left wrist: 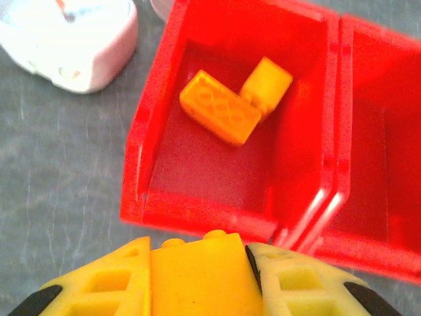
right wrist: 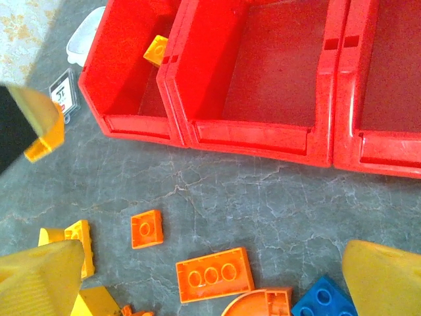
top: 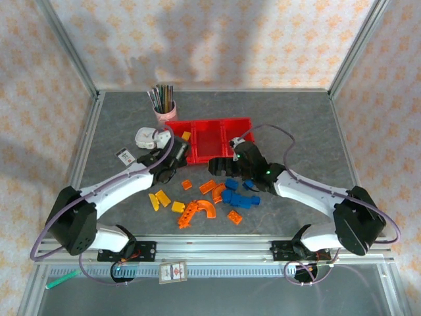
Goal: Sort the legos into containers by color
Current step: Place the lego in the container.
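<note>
The left gripper (left wrist: pixel 200 284) held a yellow block (left wrist: pixel 197 258) in its jaws at 6 o'clock of the left bin (left wrist: pixel 146 138). The next move was probably forward over the rim, then release. The right gripper (right wrist: pixel 210 278) hovered, jaws wide, over loose legos (right wrist: pixel 146 228) on the tabletop (right wrist: pixel 263 191).

The grey marbled surface (top: pixel 296 118) carries three joined red containers (top: pixel 210 122) mid-way, with a pink cup of pens (top: pixel 164 110) just behind their left end. A white round gadget (top: pixel 146 137) and a small card (top: pixel 125 155) lie to their left. In front lie loose yellow legos (top: pixel 160 198), orange legos (top: pixel 197 210) and blue legos (top: pixel 238 198).
</note>
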Robot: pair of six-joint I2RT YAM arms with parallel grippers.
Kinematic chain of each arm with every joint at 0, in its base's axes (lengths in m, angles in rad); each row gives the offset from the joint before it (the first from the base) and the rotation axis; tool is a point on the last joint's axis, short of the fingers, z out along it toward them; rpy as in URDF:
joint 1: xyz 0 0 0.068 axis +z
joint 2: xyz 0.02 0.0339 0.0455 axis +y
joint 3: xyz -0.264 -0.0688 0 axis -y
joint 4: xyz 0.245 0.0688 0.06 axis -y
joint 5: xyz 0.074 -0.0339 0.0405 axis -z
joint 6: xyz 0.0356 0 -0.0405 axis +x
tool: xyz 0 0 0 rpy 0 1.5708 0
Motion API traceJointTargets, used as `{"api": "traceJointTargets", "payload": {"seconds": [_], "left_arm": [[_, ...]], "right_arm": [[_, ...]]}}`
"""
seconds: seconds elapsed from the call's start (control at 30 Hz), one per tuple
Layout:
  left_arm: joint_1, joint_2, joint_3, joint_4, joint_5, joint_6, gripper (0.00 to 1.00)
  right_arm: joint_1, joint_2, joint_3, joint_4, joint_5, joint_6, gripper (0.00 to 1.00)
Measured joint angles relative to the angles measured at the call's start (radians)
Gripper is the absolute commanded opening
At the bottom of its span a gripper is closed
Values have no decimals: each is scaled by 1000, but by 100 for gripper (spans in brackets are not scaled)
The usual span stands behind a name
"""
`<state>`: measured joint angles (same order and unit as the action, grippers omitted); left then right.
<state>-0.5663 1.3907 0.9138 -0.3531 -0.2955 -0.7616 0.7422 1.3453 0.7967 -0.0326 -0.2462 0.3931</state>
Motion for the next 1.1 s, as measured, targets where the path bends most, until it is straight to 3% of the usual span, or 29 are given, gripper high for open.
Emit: {"api": "traceJointTargets", "payload": {"seconds": [0.27, 0.43, 0.67, 0.87, 1.1], "left_arm": [[101, 212, 170, 9, -1, 109, 32], [130, 301, 234, 5, -2, 154, 44], [134, 306, 257, -2, 2, 194, 56], [134, 230, 234, 0, 35, 206, 58], [128, -13, 84, -21, 68, 179, 60]], "right_arm": [[0, 45, 23, 11, 40, 6, 100], [-4, 57, 51, 11, 50, 6, 100], [-5, 60, 76, 6, 56, -5, 100], [-4, 60, 84, -6, 47, -13, 100], [46, 60, 84, -30, 44, -21, 100]]}}
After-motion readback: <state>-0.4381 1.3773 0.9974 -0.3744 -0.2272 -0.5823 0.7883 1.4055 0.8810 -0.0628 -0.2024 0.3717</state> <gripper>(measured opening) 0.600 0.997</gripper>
